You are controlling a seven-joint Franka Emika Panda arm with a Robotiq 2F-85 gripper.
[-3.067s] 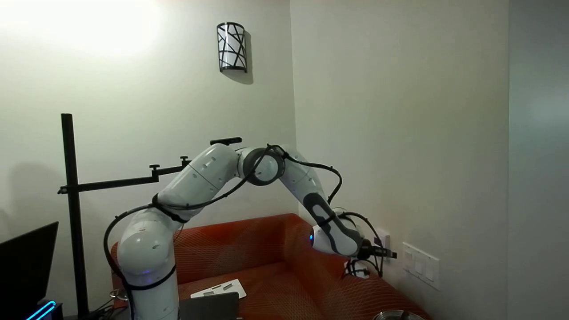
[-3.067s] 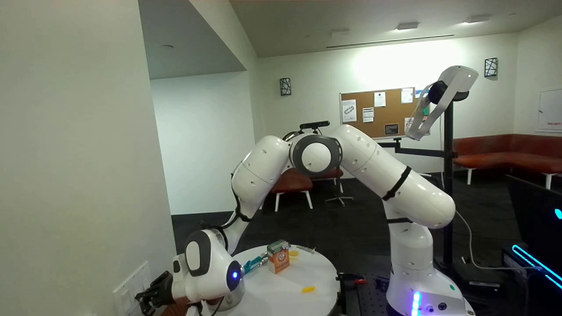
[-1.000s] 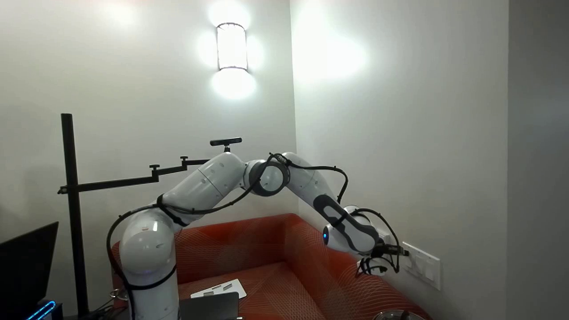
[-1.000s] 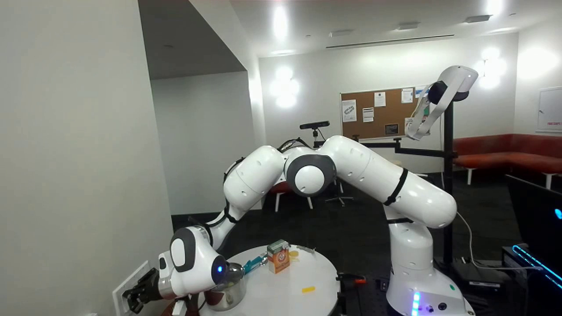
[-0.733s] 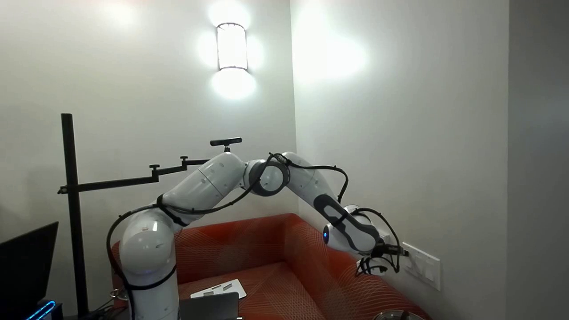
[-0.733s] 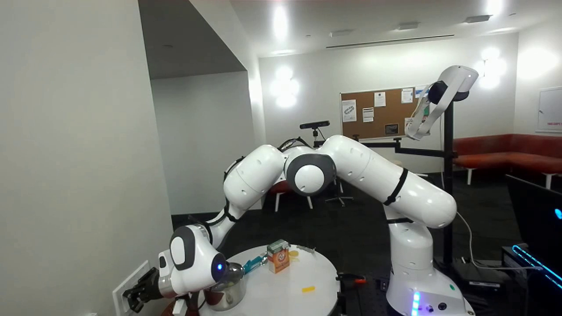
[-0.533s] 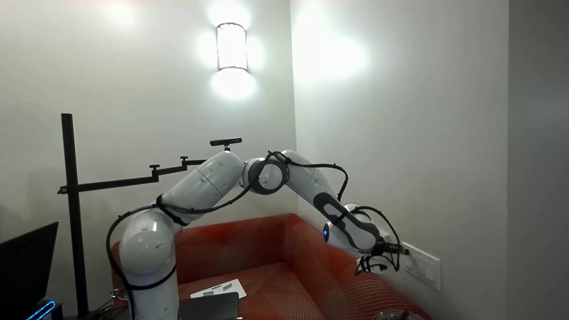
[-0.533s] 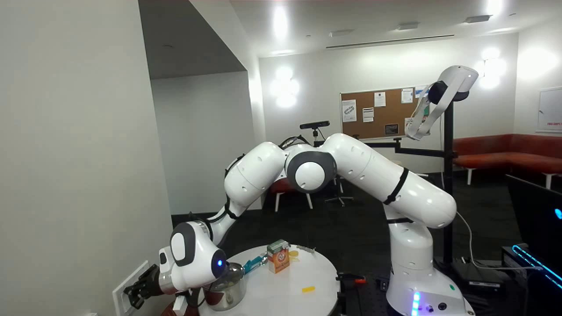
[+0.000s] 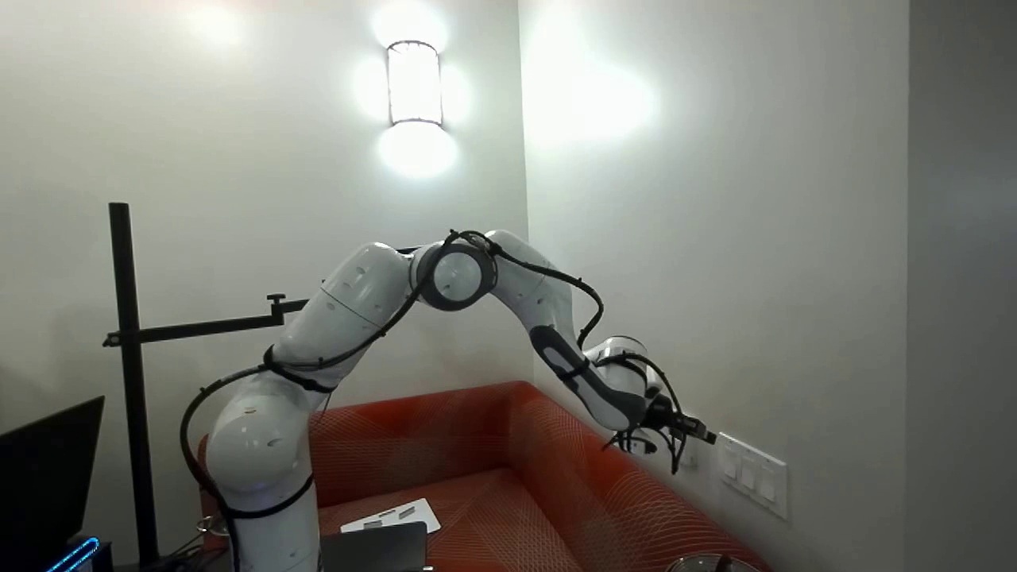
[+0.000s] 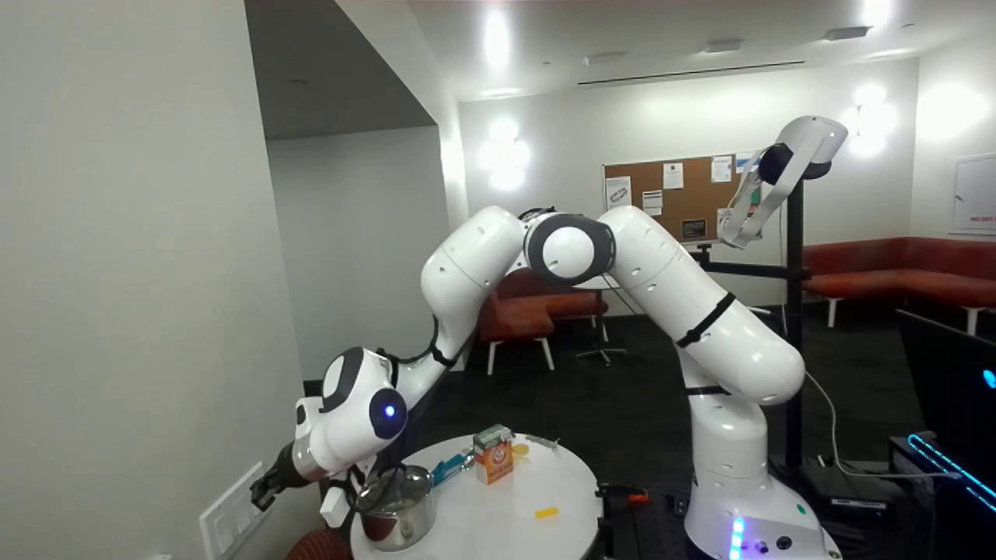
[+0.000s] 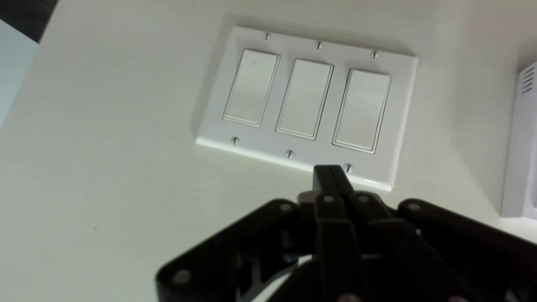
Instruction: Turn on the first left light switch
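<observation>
This looks like a shared lounge in an office or other public building; which, I cannot tell. In an exterior view, papers (image 10: 673, 176) hang on a corkboard (image 10: 696, 202), a white wall panel (image 10: 974, 187) carries red lettering (image 10: 982, 220) too small to read, and red benches (image 10: 864, 284) on white legs (image 10: 832, 313) stand along pale walls (image 10: 560, 148) over a dark floor (image 10: 622, 404). A red sofa (image 9: 445, 437) fills a corner, and lit wall lamps (image 9: 414, 83) show in both exterior views.

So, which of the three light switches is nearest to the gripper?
The rightmost switch in the wrist view: its edge is closest to the gripper; the middle switch and leftmost switch lie farther off.
</observation>
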